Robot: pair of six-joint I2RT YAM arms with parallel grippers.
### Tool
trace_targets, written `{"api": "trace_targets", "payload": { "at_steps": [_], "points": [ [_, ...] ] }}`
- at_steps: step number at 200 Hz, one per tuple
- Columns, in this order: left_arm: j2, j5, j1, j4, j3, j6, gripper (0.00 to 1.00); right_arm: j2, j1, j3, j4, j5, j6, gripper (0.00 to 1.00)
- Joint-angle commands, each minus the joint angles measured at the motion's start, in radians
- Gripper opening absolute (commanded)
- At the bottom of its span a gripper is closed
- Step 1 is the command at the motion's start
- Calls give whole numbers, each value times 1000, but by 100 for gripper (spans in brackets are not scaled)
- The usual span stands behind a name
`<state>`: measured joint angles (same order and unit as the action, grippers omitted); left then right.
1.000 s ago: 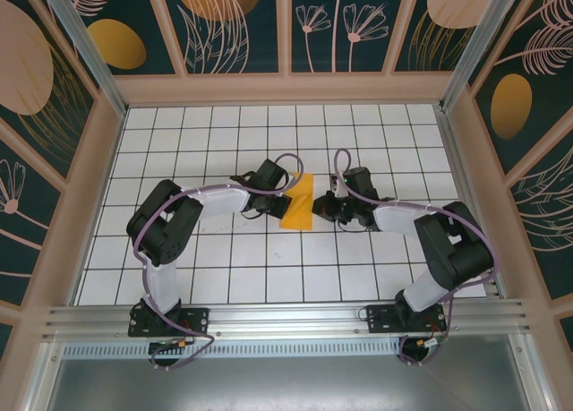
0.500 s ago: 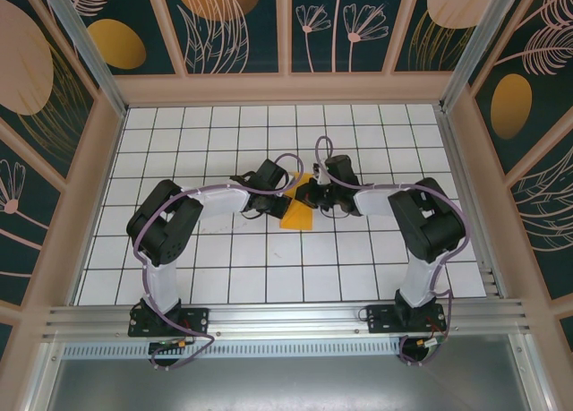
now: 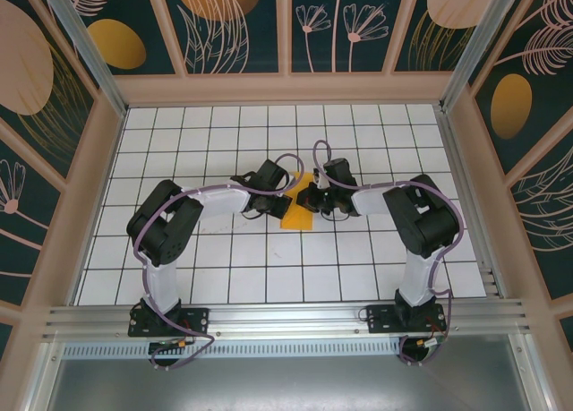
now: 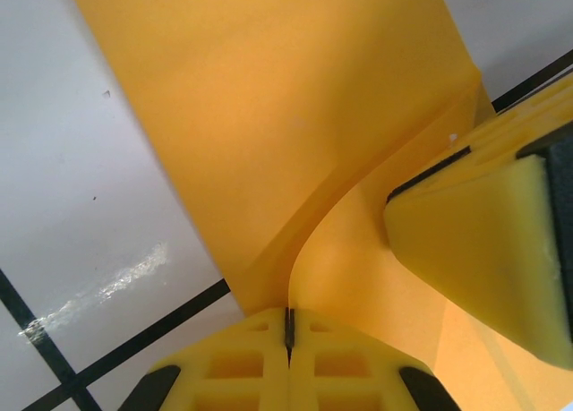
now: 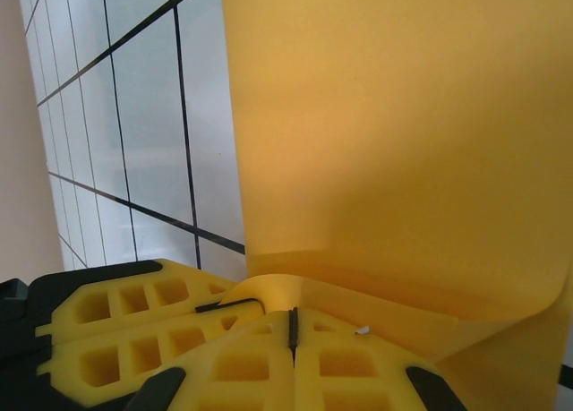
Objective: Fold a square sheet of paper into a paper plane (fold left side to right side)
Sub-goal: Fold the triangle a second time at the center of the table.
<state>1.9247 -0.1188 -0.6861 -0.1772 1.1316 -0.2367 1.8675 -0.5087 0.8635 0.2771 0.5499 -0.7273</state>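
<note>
The orange-yellow sheet of paper (image 3: 294,216) lies mid-table, folded narrow with a blunt far end. My left gripper (image 3: 286,194) is at its left edge. In the left wrist view a raised flap of the paper (image 4: 269,115) curves up into the closed seam of my left gripper (image 4: 288,326), so it is shut on that flap. My right gripper (image 3: 307,199) is at the paper's right side, close to the left one. In the right wrist view its jaws (image 5: 292,329) are shut, with the curled paper (image 5: 403,142) right against the tips. Its fingers (image 4: 474,241) rest on the paper.
The white gridded table (image 3: 224,277) is walled by patterned panels (image 3: 54,160) on the left, back and right. Both arms bend inward over the middle, and the left gripper's fingers (image 5: 116,321) sit right beside the right gripper.
My right gripper has swung left from beside the paper onto its right side, the arm folding inward. The left gripper and paper have stayed put.
</note>
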Motion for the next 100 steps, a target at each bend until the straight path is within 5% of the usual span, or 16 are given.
{"api": "trace_targets", "payload": {
  "at_steps": [1,100],
  "points": [
    [17,34,4,-16,-6,-7,0,19,-4,19,-30,-25,36,2],
    [17,71,4,-24,12,-20,0,36,-4,11,-79,-67,63,2]
  ]
}}
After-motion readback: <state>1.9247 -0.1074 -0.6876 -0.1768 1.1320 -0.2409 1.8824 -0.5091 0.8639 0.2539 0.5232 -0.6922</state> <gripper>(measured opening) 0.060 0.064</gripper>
